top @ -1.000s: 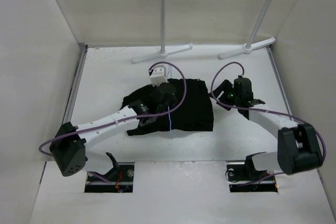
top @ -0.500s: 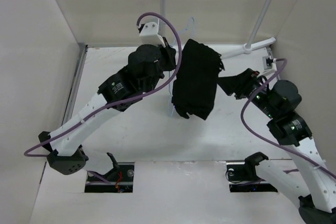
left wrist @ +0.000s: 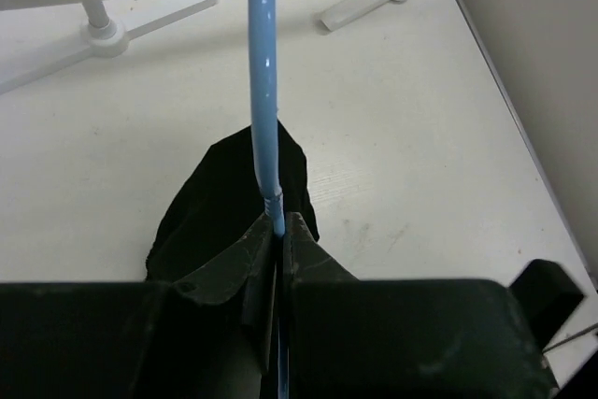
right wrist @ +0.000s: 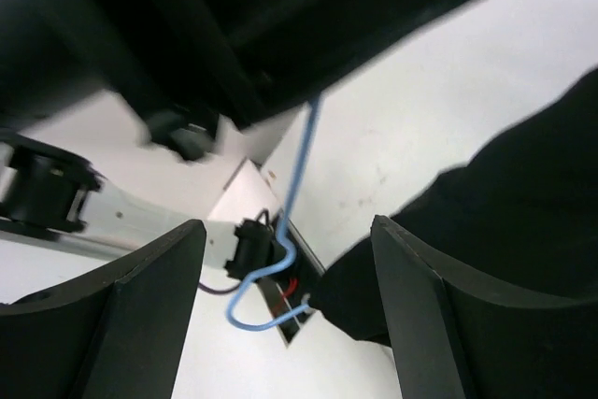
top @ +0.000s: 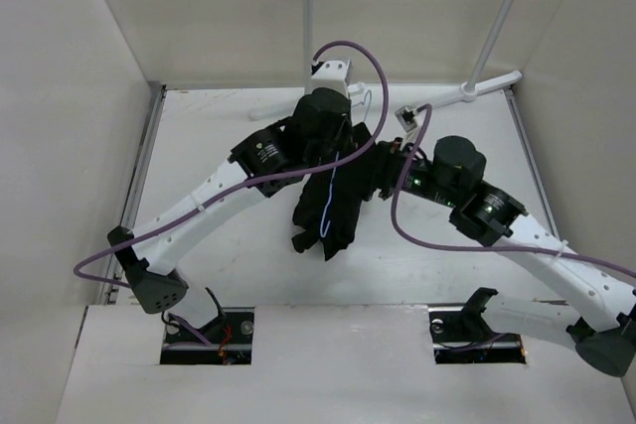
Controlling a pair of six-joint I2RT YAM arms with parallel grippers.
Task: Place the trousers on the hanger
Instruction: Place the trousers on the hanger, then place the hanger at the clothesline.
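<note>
The black trousers (top: 333, 208) hang draped over the pale blue hanger (top: 329, 196), held above the table's middle. My left gripper (top: 336, 134) is above them. In the left wrist view its jaws (left wrist: 277, 228) are shut on the hanger's rod (left wrist: 263, 91), with the trousers (left wrist: 210, 207) below. My right gripper (top: 384, 170) is right beside the trousers and open. In the right wrist view its gripper (right wrist: 290, 315) stands wide apart and empty. The hanger's bent end shows between the fingers, and the trousers (right wrist: 509, 203) are on the right.
The white garment rack (top: 309, 27) with its metal rail stands at the back, its feet (top: 298, 104) on the table. The feet also show in the left wrist view (left wrist: 103, 35). White walls (top: 70, 96) enclose the table on both sides.
My left arm lifted the hanger and trousers off the table, swung them up toward the rack, then lowered them slightly. My right arm rose and moved left, close to the trousers.
</note>
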